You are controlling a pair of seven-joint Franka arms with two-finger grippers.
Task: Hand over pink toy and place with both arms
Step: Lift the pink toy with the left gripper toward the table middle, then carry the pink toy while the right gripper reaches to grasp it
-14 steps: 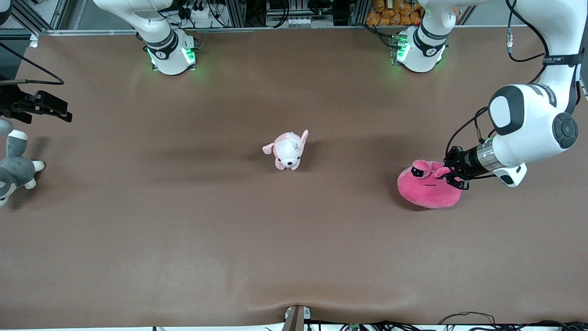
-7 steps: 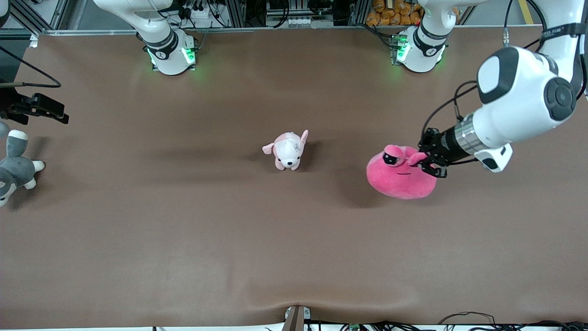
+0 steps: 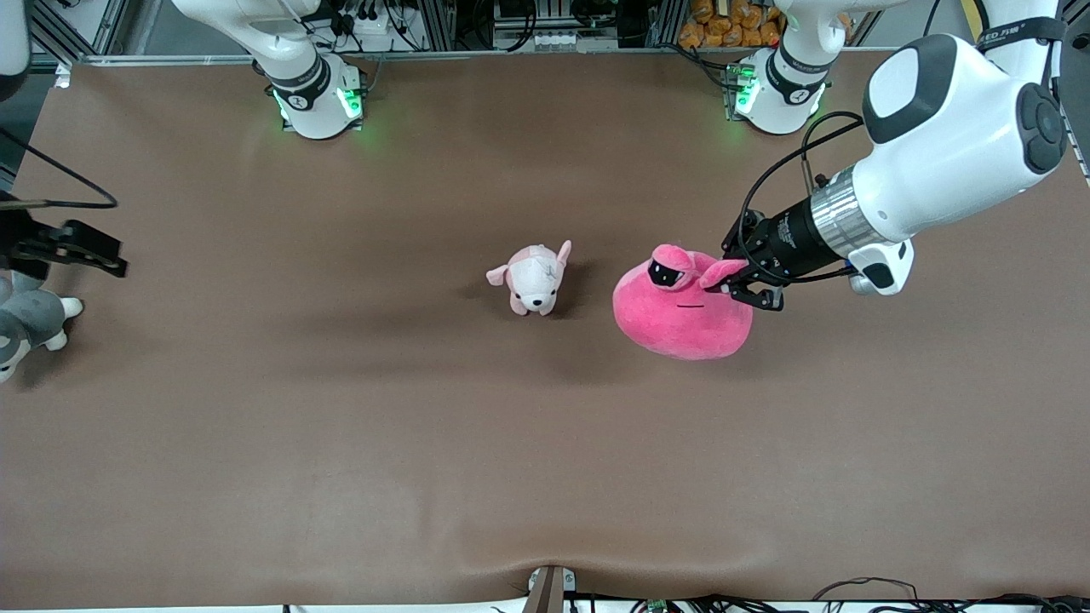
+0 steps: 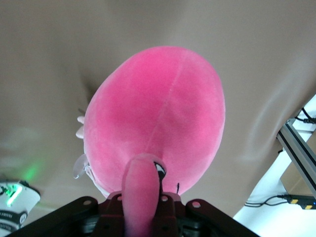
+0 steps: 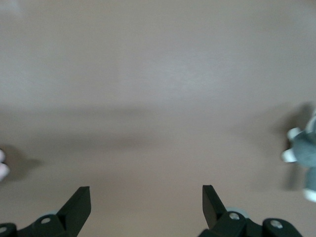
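Two black fingers of the left gripper (image 3: 739, 285) pinch one ear-like tuft of the round hot-pink plush toy (image 3: 681, 311), so it hangs below them above the table beside a pale puppy plush (image 3: 532, 277), apparently for handover, while the right gripper (image 3: 81, 247) waits, fingers spread.

Robot lab (aluminium framing (image 3: 477, 25); cables (image 3: 851, 596))
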